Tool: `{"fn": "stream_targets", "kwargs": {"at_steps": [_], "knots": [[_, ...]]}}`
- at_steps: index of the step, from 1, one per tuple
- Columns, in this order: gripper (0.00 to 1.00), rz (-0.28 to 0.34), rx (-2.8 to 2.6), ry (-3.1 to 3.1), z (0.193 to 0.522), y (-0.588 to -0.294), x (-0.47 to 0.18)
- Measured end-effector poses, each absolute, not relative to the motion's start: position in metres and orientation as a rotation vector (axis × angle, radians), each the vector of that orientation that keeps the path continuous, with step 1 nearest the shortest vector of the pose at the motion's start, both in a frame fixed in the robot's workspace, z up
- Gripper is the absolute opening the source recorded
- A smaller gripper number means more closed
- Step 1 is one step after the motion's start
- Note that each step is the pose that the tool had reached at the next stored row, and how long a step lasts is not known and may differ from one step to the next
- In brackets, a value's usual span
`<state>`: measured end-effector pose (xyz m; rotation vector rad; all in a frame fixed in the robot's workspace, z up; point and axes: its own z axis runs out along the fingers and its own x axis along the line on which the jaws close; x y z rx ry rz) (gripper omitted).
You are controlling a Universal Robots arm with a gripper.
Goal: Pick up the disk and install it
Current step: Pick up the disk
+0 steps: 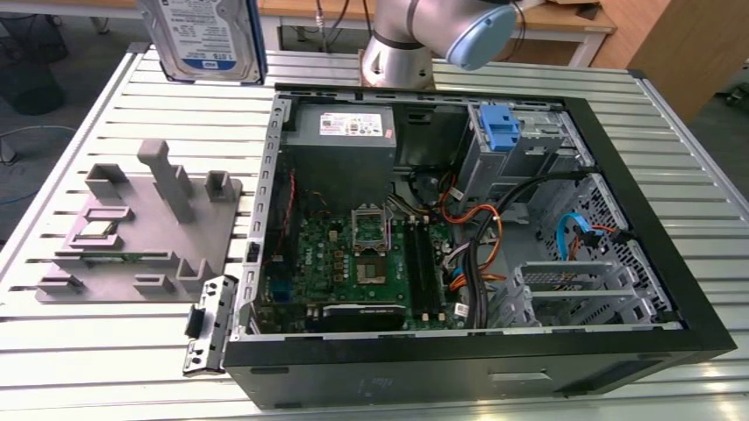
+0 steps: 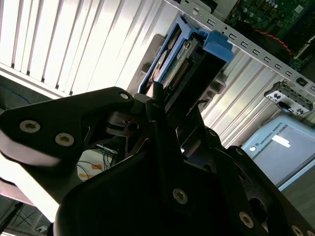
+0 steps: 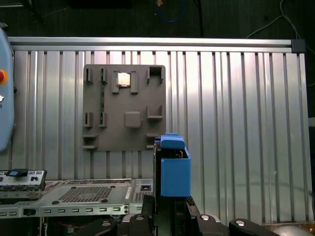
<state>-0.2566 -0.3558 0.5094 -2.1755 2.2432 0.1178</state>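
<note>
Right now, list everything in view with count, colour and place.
disk: one, silver with blue rails, held up at the exterior view's left.
computer case: one, black, open, on the table.
power-supply box: one, grey, inside the case.
latch: one, blue, upright inside the case.
motherboard: one, green, inside the case.
fixture: one, grey, on the table beside the case.
table: one, silver, slatted, under everything.
arm: one, silver and blue, behind the case.
gripper: one, black, shut on the disk.

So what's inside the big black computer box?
A green motherboard, a grey power supply, a blue latch and tangled cables. What lies beneath the cables and the board is covered.
</note>
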Motion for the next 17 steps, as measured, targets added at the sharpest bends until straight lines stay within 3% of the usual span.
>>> {"fn": "stream_targets", "kwargs": {"at_steps": [17], "knots": [[0.35, 0.118, -2.175, 2.243, 0.509, -0.356, -0.237]]}}
